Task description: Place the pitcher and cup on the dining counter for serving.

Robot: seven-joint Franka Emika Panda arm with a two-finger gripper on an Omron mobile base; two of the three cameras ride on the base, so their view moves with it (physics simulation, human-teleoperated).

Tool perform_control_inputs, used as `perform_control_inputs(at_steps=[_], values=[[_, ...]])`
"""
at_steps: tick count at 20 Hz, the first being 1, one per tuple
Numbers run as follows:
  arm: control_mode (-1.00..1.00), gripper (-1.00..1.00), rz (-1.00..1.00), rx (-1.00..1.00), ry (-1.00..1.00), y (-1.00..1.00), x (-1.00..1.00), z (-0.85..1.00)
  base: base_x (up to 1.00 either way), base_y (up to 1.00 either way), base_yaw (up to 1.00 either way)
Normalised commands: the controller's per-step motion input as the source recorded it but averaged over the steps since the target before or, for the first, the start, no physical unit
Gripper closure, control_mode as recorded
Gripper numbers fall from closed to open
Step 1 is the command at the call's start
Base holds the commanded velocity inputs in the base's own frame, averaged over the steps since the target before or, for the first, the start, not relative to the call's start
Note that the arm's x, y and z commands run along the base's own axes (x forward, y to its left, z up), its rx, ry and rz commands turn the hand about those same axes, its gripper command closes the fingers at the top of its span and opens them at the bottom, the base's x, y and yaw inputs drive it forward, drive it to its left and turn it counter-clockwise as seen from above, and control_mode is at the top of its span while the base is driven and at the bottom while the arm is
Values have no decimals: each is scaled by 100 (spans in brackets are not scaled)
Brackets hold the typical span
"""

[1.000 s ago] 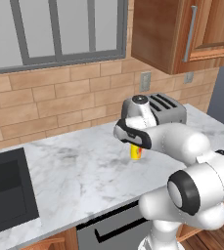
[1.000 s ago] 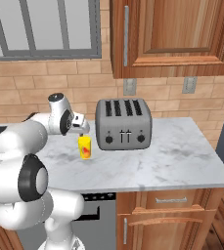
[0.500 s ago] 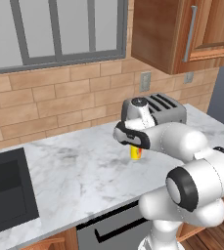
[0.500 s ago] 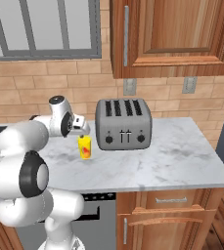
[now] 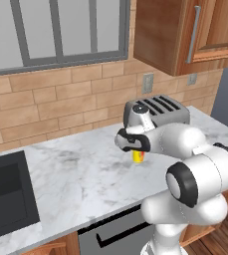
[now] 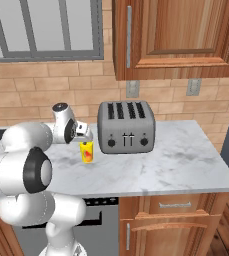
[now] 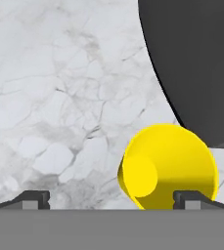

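The small yellow cup (image 5: 138,156) (image 6: 87,152) with a red mark stands upright on the marble counter (image 5: 80,169), just left of the toaster. My gripper (image 5: 135,148) (image 6: 85,141) hangs just above it but off to one side, pointing down, jaws open wide. In the hand view the cup (image 7: 167,166) lies off-centre, under the right fingertip (image 7: 189,197), while the gripper (image 7: 112,200) centre is over bare marble. Nothing is held. The pitcher and the dining counter are out of view.
A grey four-slot toaster (image 5: 158,109) (image 6: 126,127) (image 7: 191,68) stands close to the cup's right. A black sink (image 5: 6,199) is set in the counter at far left. Wooden wall cabinets (image 6: 176,35) hang above; a brick wall and window are behind.
The hand has sunk a little toward the yellow cup, staying open. The cup and toaster have not moved.
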Motion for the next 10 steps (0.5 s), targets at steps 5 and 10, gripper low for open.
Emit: perform_control_inputs(at_steps=[5, 10], values=[[-100, -100, 0, 0, 3, 0, 0, -13, 0, 0, 0], [-100, -100, 0, 0, 4, 0, 0, -10, 0, 0, 0]])
